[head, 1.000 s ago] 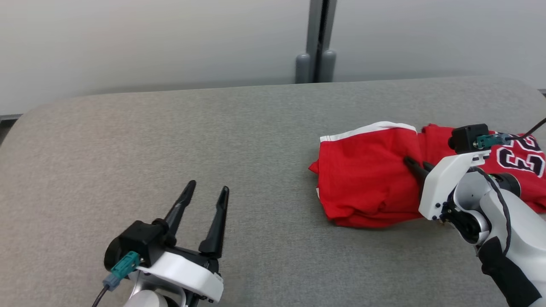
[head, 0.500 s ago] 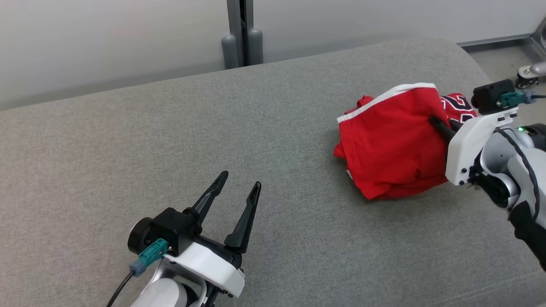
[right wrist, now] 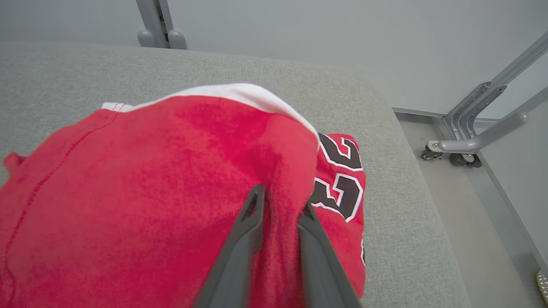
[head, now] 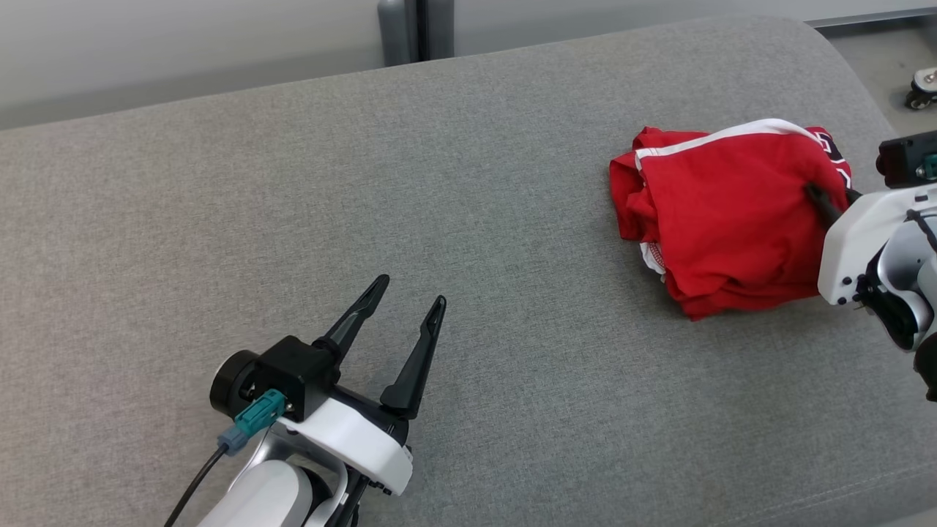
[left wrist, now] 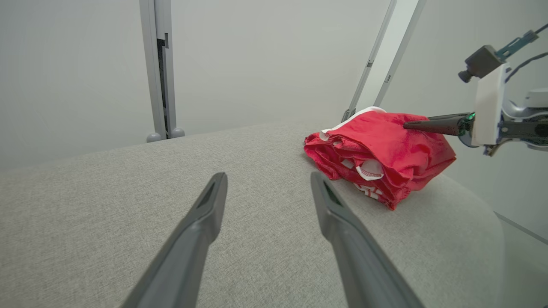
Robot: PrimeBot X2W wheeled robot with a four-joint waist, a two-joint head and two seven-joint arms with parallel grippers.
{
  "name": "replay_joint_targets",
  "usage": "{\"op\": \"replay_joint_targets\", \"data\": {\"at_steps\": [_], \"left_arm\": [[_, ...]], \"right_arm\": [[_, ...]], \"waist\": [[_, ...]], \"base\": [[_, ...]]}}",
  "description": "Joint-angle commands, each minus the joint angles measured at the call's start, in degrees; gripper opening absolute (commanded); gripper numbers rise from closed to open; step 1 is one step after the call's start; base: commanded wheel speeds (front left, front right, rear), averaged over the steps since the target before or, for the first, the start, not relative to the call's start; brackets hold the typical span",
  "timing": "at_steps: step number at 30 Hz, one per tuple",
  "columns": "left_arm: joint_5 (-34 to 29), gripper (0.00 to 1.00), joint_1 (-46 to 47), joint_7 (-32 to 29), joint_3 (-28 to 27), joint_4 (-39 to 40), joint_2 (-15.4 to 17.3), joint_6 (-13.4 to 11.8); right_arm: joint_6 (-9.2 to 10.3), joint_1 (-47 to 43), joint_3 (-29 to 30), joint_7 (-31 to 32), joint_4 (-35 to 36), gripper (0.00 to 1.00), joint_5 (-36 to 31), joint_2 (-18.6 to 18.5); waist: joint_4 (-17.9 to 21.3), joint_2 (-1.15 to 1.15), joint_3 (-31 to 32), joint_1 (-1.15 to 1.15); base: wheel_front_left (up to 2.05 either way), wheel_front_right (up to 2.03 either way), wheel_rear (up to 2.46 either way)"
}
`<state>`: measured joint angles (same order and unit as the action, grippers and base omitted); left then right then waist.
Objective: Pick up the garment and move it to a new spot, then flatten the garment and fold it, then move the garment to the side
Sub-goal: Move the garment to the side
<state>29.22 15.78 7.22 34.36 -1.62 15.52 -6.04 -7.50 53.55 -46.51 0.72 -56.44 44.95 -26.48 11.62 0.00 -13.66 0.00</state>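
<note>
Jersey (head: 732, 212) first: it's a red one with white trim and black numbers outlined in white. It's bunched into a lumpy, half-folded heap at the right end of the grey fabric-covered table (head: 439, 183), near the rounded far corner.

The right gripper (head: 827, 196) comes in from the right edge of the head view, and its dark fingers sit on the upper right part of the heap. In the right wrist view the right gripper (right wrist: 280, 201) has its two fingers close together, pinching a ridge of the red cloth (right wrist: 150, 192) between them. The printed numbers are just to the right of the fingers, and the white trim runs along the far edge of the heap. From the left wrist view, that same gripper (left wrist: 411, 124) reaches in nearly level across the top of the jersey (left wrist: 385, 149), touching the top layer, while the layers below rest on the table.

The left gripper (head: 411, 290) is down at the lower left of the head view, well apart from the jersey. Its fingers are spread wide with nothing between them, above bare table. In its own wrist view the left gripper (left wrist: 269, 177) has the heap ahead and off to the right.

Behind the table there's a grey post (head: 413, 29), and off the right end a caster wheel (head: 919, 88) on the floor.
</note>
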Motion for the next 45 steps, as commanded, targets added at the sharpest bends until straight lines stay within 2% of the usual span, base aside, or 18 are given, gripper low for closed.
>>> {"op": "replay_joint_targets", "data": {"at_steps": [1,8,11,15,19,26,31,38,45], "left_arm": [[-0.4,1.0,1.1,0.0,-0.2,0.2,0.4,0.1],[0.6,1.0,0.5,0.2,-0.4,-0.2,0.3,-0.4],[1.3,1.0,-0.8,0.9,-1.0,-0.8,0.3,-0.9],[2.1,1.0,-2.2,2.0,-2.6,-0.8,0.8,-2.1],[2.8,1.0,-3.4,2.7,-4.2,-0.4,1.6,-3.2],[5.0,1.0,-8.0,3.7,-8.7,0.1,4.2,-6.2],[7.4,1.0,-11.2,4.3,-12.1,2.2,5.7,-7.3],[9.2,1.0,-14.9,4.4,-15.1,4.0,6.2,-10.3],[7.2,1.0,-17.7,6.0,-14.5,2.8,6.2,-11.0]], "right_arm": [[0.01,0.6,-0.1,-1.2,-0.9,1.0,0.2,0.2],[0.01,0.9,0.2,-6.4,-9.3,1.0,-0.5,1.8],[0.01,1.1,1.8,-10.9,-13.6,1.0,-0.5,2.4],[0.01,0.8,3.2,-14.7,-13.7,1.0,-0.5,2.7],[0.01,-0.1,4.6,-15.7,-11.2,1.0,-0.4,2.2],[0.01,-7.5,14.9,-15.9,3.5,1.0,-3.0,-0.7],[0.0,-17.9,24.5,-15.9,16.3,1.0,-8.5,-0.3],[0.0,-33.7,35.8,-14.2,31.6,1.0,-16.9,4.8],[0.01,-48.0,45.2,-7.8,46.8,1.0,-24.0,12.7]], "waist": [[-0.2,0.0,0.0,0.0],[-0.7,0.0,1.6,0.0],[-0.9,0.0,4.0,0.0],[-1.2,0.0,6.8,0.0],[-1.6,0.0,8.7,0.0],[-3.6,0.0,14.0,0.0],[-5.1,0.0,15.6,0.0],[-7.4,0.0,16.4,0.0],[-9.9,0.0,16.7,0.0]], "base": [[0.0,0.0,0.0],[0.0,0.0,0.0],[0.0,0.0,0.0],[0.0,0.0,0.0],[0.0,0.0,0.0],[0.0,0.0,0.0],[0.0,0.0,0.0],[0.0,0.0,0.0],[0.0,0.0,0.0]]}}
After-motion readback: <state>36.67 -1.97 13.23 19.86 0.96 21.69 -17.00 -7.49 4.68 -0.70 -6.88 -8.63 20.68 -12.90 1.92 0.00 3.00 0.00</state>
